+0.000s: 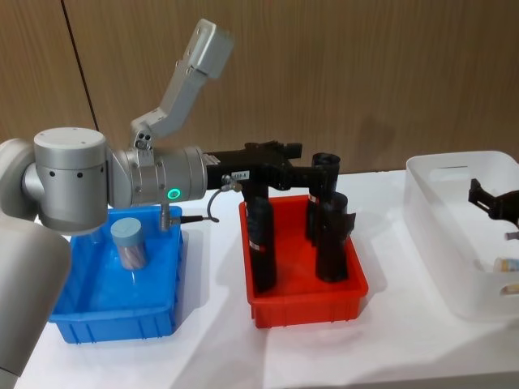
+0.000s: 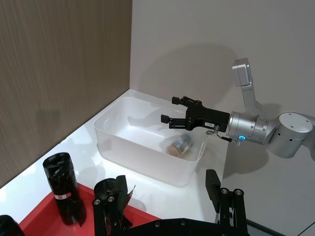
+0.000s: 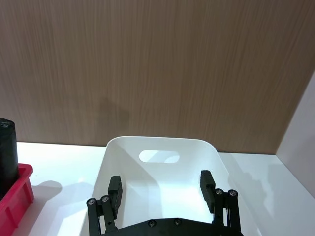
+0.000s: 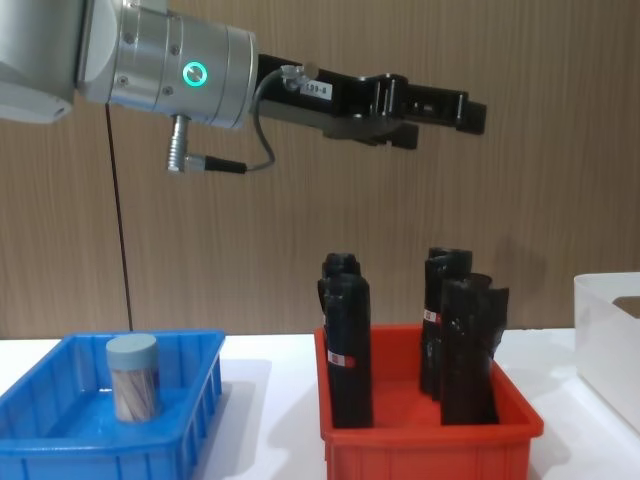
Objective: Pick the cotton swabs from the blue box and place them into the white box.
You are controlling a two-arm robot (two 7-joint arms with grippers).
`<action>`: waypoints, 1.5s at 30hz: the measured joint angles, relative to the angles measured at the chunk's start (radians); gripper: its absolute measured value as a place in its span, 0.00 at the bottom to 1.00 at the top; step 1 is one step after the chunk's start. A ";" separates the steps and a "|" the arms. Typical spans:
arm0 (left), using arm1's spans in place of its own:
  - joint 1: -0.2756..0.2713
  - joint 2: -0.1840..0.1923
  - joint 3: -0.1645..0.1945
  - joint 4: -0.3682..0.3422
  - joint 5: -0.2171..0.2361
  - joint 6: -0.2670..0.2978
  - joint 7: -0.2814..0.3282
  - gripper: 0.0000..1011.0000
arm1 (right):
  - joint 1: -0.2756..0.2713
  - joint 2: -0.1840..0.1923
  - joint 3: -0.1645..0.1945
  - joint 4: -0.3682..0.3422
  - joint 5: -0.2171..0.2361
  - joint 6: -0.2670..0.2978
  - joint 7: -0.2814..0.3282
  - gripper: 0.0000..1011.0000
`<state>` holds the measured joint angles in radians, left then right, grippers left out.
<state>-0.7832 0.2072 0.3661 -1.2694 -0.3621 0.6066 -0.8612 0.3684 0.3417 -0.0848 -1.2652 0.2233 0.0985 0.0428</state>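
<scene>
One cotton swab jar with a grey-blue lid stands upright in the blue box, also seen from the side as the jar in the blue box. Another swab jar lies on its side in the white box. My right gripper hovers open and empty over the white box. My left gripper is open with nothing in it, high above the red bin and to the right of the blue box.
A red bin between the two boxes holds four tall black cylinders with red labels. A wooden wall runs close behind the table. White tabletop lies in front of the bins.
</scene>
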 joint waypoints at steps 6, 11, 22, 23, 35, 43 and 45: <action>0.000 0.000 0.000 0.000 0.000 0.000 0.000 0.99 | 0.000 0.001 0.004 0.001 0.001 -0.002 0.000 0.99; 0.000 0.000 0.000 0.000 0.000 0.000 0.000 0.99 | -0.002 0.001 0.007 -0.002 0.002 -0.006 0.001 0.99; 0.000 0.000 0.000 0.000 0.000 0.000 0.000 0.99 | -0.007 0.002 0.011 -0.009 0.003 -0.009 0.004 0.99; 0.000 0.000 0.000 0.000 0.000 0.000 0.000 0.99 | -0.007 0.002 0.011 -0.009 0.003 -0.009 0.005 0.99; 0.001 0.000 0.000 0.000 0.000 -0.001 0.001 0.99 | -0.011 0.003 0.012 -0.014 0.003 -0.010 0.005 0.99; 0.037 0.011 0.006 -0.024 0.010 -0.039 0.056 0.99 | -0.048 0.003 -0.003 -0.063 0.008 -0.016 0.007 0.99; 0.055 0.017 0.008 -0.035 0.015 -0.059 0.084 0.99 | -0.059 0.002 -0.008 -0.078 0.010 -0.017 0.007 0.99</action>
<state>-0.7286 0.2246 0.3746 -1.3046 -0.3467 0.5474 -0.7774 0.3091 0.3441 -0.0928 -1.3434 0.2331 0.0813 0.0500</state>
